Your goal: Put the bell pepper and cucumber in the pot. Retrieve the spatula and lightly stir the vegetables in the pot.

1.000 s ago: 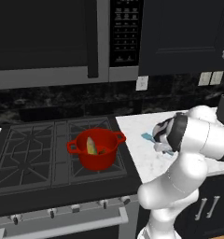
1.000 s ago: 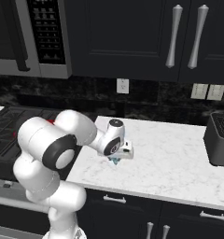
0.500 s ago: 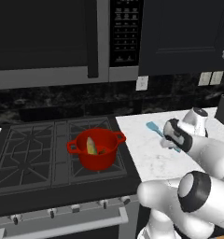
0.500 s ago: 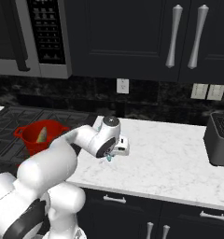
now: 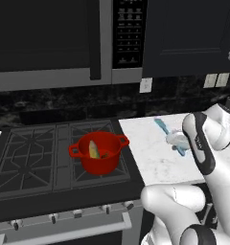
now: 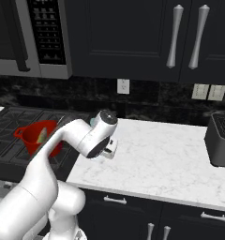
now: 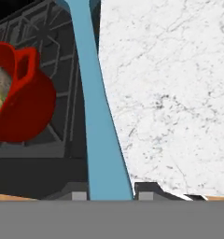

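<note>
— Where is the slender light-blue spatula [image 7: 97, 116]?

— At lower centre of the hand view, clamped between the dark two-finger gripper [image 7: 111, 192].

— Will it slip?

— Probably light and stiff; gripping the handle seems wise. The glossy red pot [image 5: 99, 152] waits mid-left.

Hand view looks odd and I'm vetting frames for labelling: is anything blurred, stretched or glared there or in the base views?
Hand view: the slender light-blue spatula looms wide and soft-edged from closeness; the glossy red round pot looks skewed by the tilt. Left base view: pot rim sharp, faint sheen, no harsh glare. Right base view: evenly lit.
</note>
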{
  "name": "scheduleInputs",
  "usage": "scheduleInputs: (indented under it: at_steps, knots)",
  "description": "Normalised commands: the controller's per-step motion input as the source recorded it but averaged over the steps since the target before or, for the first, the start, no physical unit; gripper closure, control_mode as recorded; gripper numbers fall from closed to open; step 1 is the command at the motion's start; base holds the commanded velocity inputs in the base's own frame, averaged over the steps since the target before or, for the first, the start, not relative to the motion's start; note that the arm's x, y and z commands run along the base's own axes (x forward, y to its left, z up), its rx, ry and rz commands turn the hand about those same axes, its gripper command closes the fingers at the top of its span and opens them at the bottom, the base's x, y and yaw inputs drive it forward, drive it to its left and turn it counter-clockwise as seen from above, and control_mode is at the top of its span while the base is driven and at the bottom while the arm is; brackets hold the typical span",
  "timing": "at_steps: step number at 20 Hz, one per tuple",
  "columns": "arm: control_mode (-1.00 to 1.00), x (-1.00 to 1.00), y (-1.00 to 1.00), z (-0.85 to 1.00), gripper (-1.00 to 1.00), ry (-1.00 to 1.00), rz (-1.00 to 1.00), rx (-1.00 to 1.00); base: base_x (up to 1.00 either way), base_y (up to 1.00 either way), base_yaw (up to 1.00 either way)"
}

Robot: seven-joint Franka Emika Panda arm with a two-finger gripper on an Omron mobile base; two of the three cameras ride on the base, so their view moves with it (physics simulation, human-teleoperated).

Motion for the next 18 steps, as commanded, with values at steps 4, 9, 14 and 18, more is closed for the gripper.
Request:
scheduleInputs:
  at_steps: [4, 9, 14, 18]
  knots:
    - [-1.00, -0.45, 0.24, 0.97, 1.00, 0.27, -0.12, 0.44, 0.00, 0.00, 0.00]
    - [-1.00, -0.48, 0.44, 0.64, 1.00, 0.30, -0.17, 0.43, 0.00, 0.00, 0.00]
    - [-1.00, -0.37, 0.67, 0.35, 1.00, 0.24, -0.18, 0.38, 0.00, 0.00, 0.00]
    - [-1.00, -0.39, 1.00, 0.07, 1.00, 0.07, -0.16, 0.24, 0.00, 0.00, 0.00]
